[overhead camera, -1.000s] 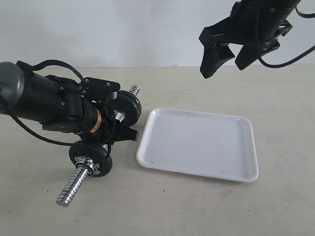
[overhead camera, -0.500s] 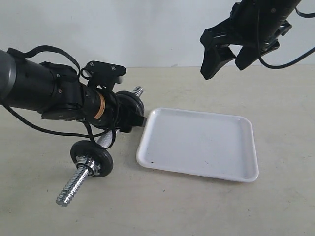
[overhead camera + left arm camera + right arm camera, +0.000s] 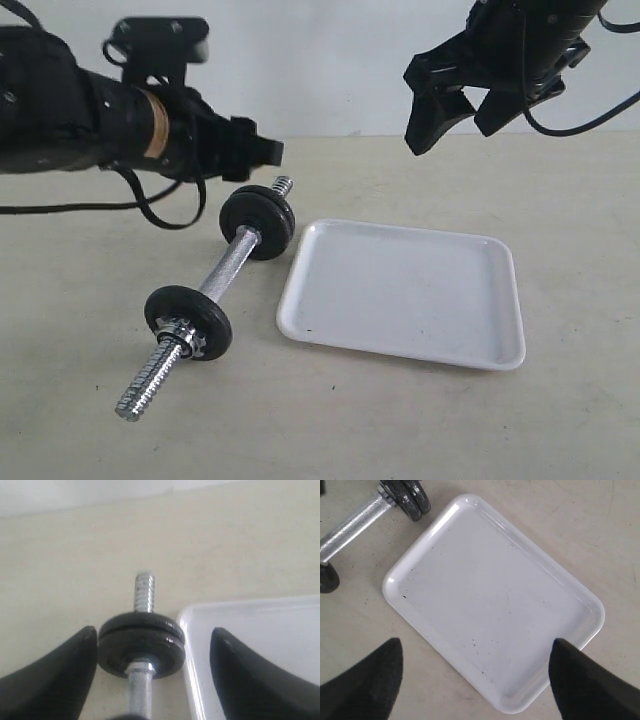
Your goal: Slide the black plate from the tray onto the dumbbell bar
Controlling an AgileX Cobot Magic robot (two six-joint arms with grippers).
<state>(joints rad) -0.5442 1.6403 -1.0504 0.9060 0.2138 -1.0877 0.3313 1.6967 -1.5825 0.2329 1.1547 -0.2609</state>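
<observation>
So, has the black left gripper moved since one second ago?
Yes. The black left gripper has let go of the chrome dumbbell bar and risen up and back, judged against the white rectangular tray, which lies unmoved.

**Operator:** What differs at the left arm?

**Technician:** The left arm (image 3: 90,120) no longer lies low across the dumbbell bar (image 3: 228,267). It now stands raised, up and back from the bar, above the rear left of the desk (image 3: 400,420).

**Operator:** And the left tool?

**Technician:** The left tool (image 3: 153,632) has let go. One second ago it sat down over the middle of the bar, beside the far black plates (image 3: 258,222). Now its jaws stand wide apart, clear above bar and plates, touching neither.

**Operator:** Any change at the bar?

**Technician:** Its knurled middle, previously hidden behind the arm, is now fully exposed.
</observation>
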